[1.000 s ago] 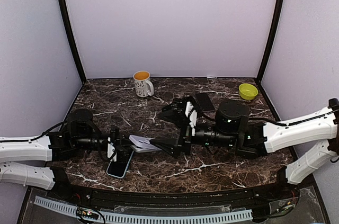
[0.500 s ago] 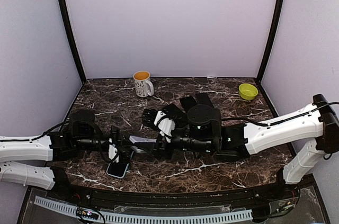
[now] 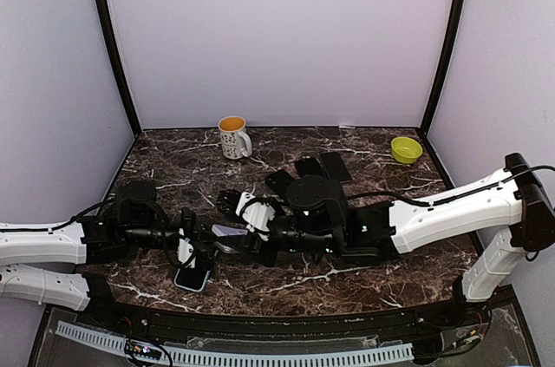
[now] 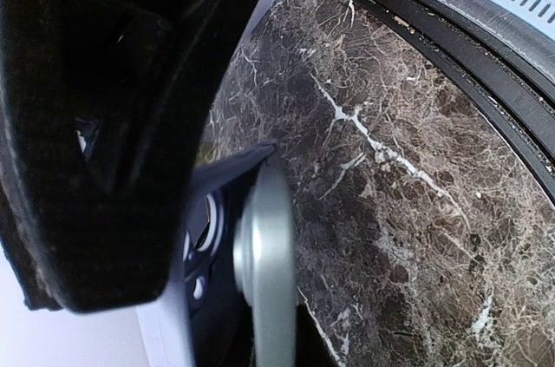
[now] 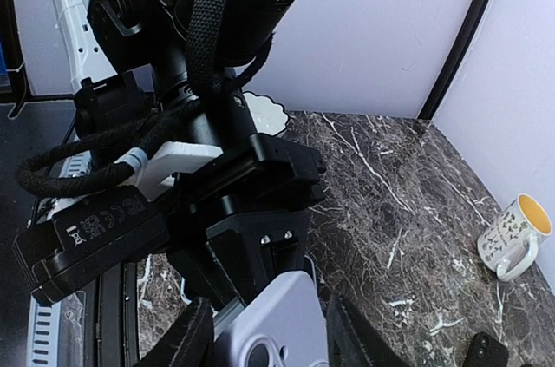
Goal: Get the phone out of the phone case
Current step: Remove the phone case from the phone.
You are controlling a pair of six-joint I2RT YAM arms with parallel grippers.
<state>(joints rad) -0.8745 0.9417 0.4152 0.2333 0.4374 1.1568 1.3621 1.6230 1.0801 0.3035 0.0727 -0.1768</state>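
Observation:
A lavender phone case (image 3: 228, 232) hangs between the two grippers above the table. My left gripper (image 3: 206, 242) is shut on its left end. In the right wrist view the left gripper's black fingertips (image 5: 290, 250) clamp the far end of the case (image 5: 277, 324). My right gripper (image 5: 270, 345) straddles the near end, open, a finger close to each long edge. The left wrist view shows the case edge-on (image 4: 264, 280). I cannot tell whether it holds anything. A blue-rimmed phone (image 3: 192, 279) with a dark screen lies under the left gripper.
A white mug (image 3: 232, 136) with an orange inside stands at the back left, and a green bowl (image 3: 405, 149) at the back right. Several dark flat slabs (image 3: 334, 166) lie behind the right arm. A slotted rail (image 3: 234, 355) runs along the table's near edge.
The right arm has swung left, bringing its gripper over the free end of the case. Its jaws have narrowed. The left arm has hardly moved and has stayed shut.

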